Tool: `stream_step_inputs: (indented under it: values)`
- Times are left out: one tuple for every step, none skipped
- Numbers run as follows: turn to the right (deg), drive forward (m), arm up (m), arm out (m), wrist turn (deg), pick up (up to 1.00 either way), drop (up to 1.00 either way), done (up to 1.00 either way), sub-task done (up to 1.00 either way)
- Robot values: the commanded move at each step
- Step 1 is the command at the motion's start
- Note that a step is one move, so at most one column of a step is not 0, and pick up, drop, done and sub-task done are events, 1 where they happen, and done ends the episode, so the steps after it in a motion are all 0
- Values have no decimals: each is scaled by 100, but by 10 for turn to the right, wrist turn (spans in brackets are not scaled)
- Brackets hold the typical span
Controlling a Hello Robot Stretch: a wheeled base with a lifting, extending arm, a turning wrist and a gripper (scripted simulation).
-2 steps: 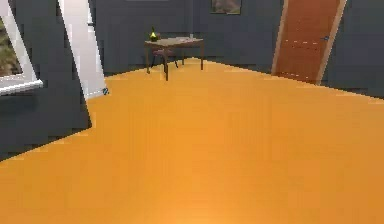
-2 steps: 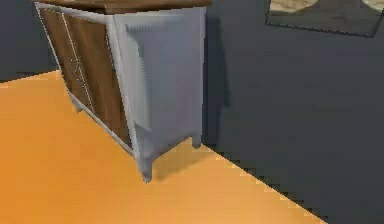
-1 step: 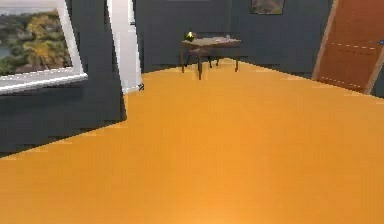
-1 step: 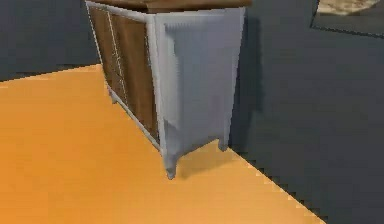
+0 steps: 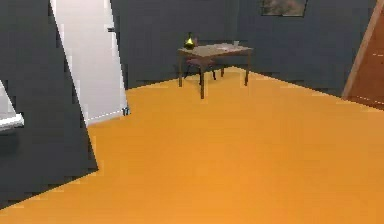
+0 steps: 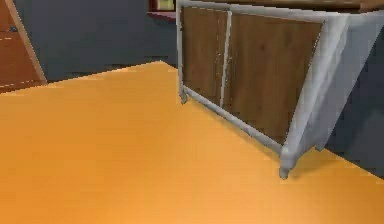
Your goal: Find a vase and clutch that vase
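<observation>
In the forward view, what looks to be the vase (image 5: 189,41), a small dark shape with yellow in it, stands on the left end of a dark wooden table (image 5: 222,52) against the far wall. A still smaller pale thing (image 5: 237,43), too small to name, sits toward the table's right end. A wide stretch of bare orange floor (image 5: 240,150) lies between here and there. The state of the claw cannot be told. The chief risk, as I judge it, is in the approach. A dark wall panel (image 5: 40,110) juts in at the near left, with a white fridge (image 5: 88,55) beyond it, so a line that cuts left could clip that corner. In the arm side view a cabinet (image 6: 255,65) with wooden doors stands close by, its near leg well out on the floor. A turn made too early could swing the base or arm into it. The vase seems to sit close to the table's left edge, so a reach that comes in low or off line could push it over or off the table. From this far away the shape could also be something other than a vase, and a closer look would settle it.
</observation>
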Motion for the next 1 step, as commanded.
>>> stream_step_inputs:
  values:
    - [0,100,0,0,0,0,0,0,0]
